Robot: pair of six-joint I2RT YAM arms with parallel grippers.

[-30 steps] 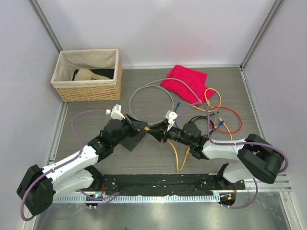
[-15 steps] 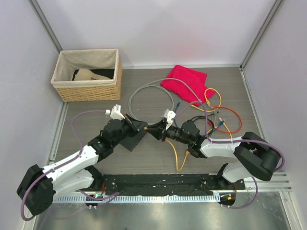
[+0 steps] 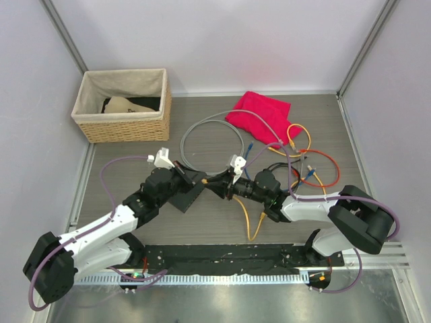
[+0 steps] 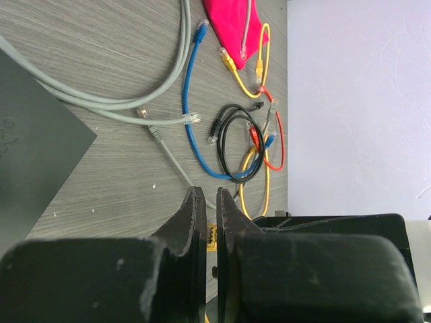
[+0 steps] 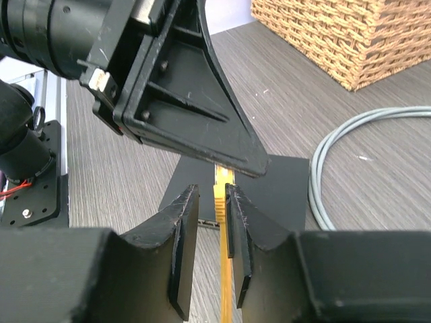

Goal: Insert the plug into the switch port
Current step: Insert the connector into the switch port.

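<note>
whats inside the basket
A beige thing, perhaps cloth, lies inside the basket, with a dark patch beside it; what that is I cannot tell. The near wall hides the front of the floor.

The white-and-black left arm [image 3: 101, 232] reaches forward and inward, low over the table. Its black two-finger left gripper [image 4: 206, 196] is closed, fingers nearly flush. The matching right arm [image 3: 316, 205] stretches leftward, and its black right gripper [image 5: 210, 194] almost meets the other tip to tip. Its jaws are slightly apart around a thin yellow cable [image 5: 223, 269], perhaps only loosely.
</note>
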